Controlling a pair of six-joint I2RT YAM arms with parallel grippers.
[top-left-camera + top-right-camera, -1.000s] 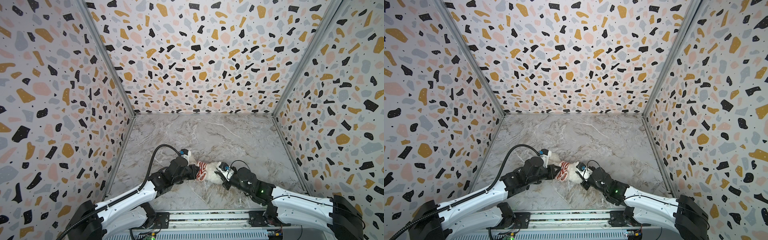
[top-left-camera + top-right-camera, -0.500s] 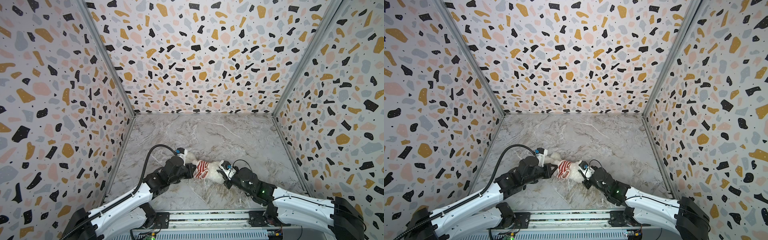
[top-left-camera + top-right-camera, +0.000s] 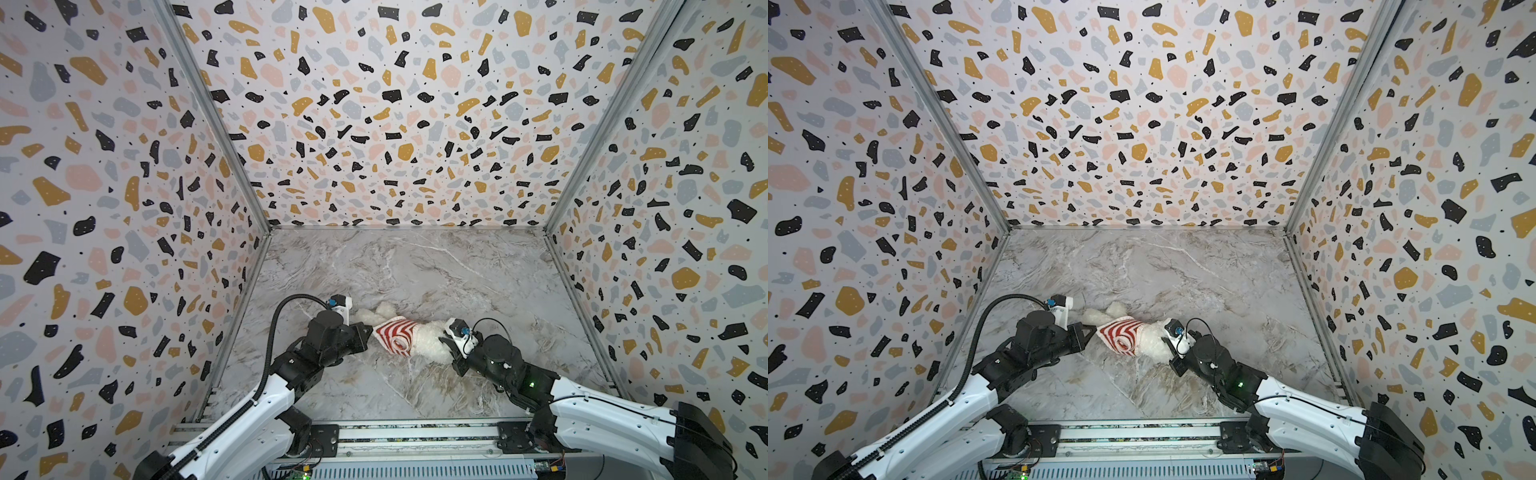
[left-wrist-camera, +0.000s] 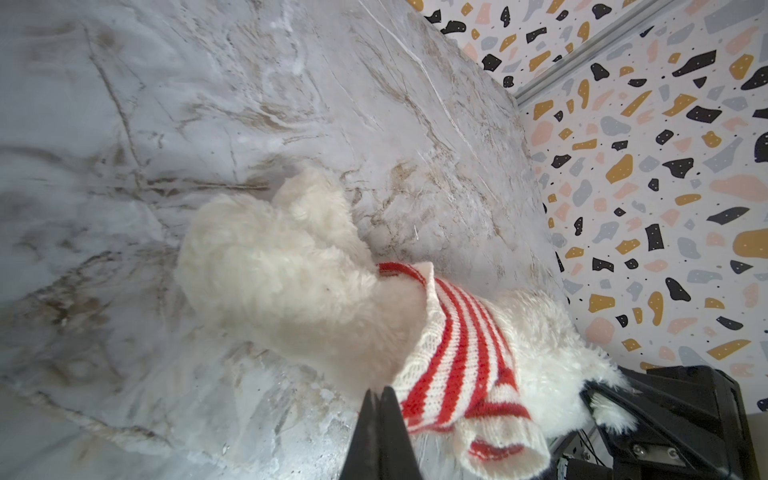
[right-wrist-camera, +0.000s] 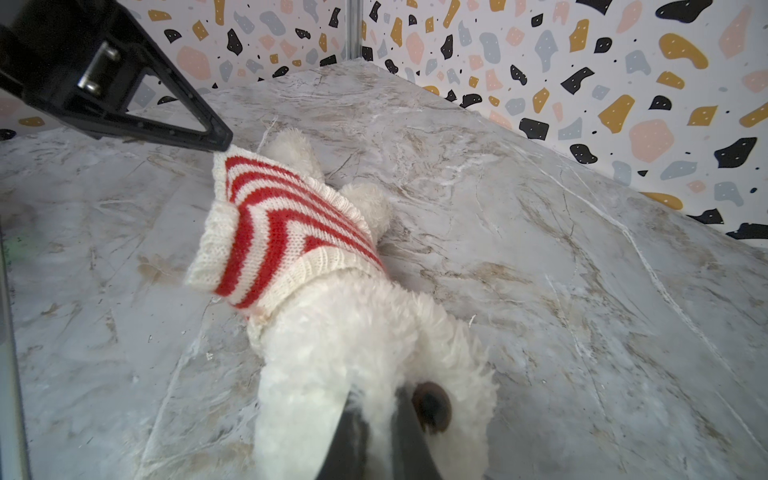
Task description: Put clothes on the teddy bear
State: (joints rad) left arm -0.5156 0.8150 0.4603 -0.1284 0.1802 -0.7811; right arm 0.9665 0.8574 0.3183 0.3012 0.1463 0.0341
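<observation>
On the marble tabletop the teddy bear lies stretched lengthwise between the two arms (head to the right), right gripper jaws clamped on its head fur, left gripper jaws pinched shut on the striped sweater hem at the leg end.

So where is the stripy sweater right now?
In both top views the sweater is around the teddy bear, near the front of the table, between the left gripper, which pinches its edge, and the right gripper, which holds the bear's head.
</observation>
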